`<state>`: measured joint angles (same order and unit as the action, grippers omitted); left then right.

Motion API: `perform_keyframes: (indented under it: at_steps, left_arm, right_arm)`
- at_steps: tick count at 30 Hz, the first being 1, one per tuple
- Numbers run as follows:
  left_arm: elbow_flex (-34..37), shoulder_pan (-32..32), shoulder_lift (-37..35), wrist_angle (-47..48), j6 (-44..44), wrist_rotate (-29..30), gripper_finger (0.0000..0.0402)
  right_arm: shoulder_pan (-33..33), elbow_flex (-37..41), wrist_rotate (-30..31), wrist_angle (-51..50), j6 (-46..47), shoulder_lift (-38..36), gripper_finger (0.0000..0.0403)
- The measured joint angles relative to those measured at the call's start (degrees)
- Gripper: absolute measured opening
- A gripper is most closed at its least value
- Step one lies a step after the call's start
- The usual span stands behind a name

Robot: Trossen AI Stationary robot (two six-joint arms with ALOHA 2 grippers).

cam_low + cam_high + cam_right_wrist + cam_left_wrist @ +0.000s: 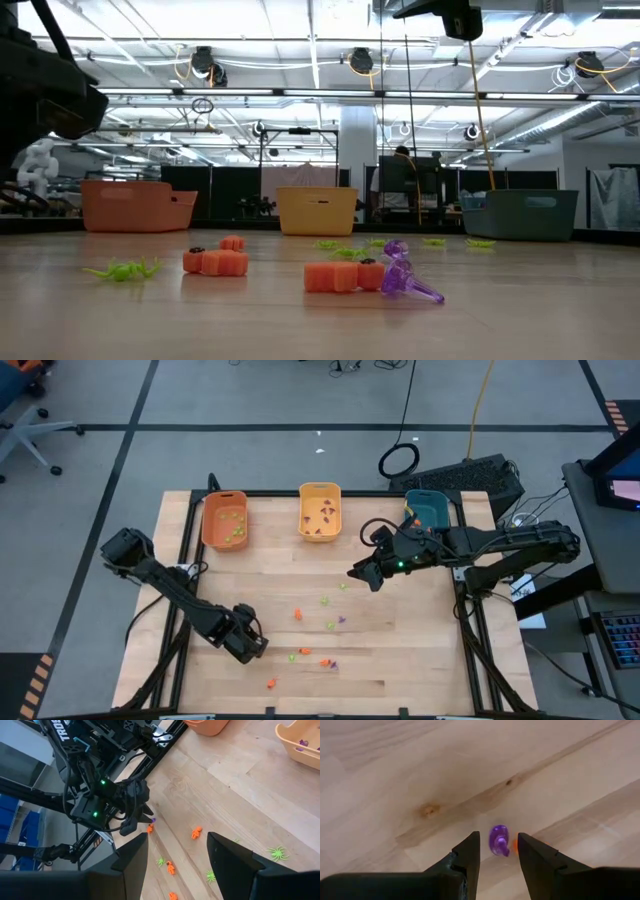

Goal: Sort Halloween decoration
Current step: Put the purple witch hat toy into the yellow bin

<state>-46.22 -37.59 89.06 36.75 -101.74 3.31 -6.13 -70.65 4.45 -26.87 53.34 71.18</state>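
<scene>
Small orange, green and purple Halloween decorations lie scattered on the wooden table [420, 660]. My left gripper [258, 646] points down near the front left, open. Its fingers [469, 854] stand on either side of a purple trinket [498, 841] that lies on the wood, and no touch shows. An orange trinket [515, 845] peeks out behind one finger. My right gripper [364, 574] hangs open and empty high over the table's middle right. More trinkets lie in the orange bin [224, 520] and the yellow bin [320, 510].
Three bins stand along the far edge: orange, yellow and a teal bin [427, 510]. Loose trinkets lie right of my left gripper, among them an orange one [297, 615], a green one [331, 625] and a purple one [342, 619]. Bare wood lies at the front right.
</scene>
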Motion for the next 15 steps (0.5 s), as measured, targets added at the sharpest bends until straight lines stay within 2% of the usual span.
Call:
perform_keyframes:
  at_steps: [7, 15]
  left_arm:
    - [0.0, 0.12, -0.1, 0.13, 0.05, -0.09, 0.0113]
    - [0.0, 0.12, -0.1, -0.55, 1.62, -0.07, 0.0032]
  right_arm:
    - [0.0, 0.0, 0.0, 0.0, 0.0, 0.0, 0.019]
    - [0.0, 0.0, 0.0, 0.0, 0.0, 0.0, 0.019]
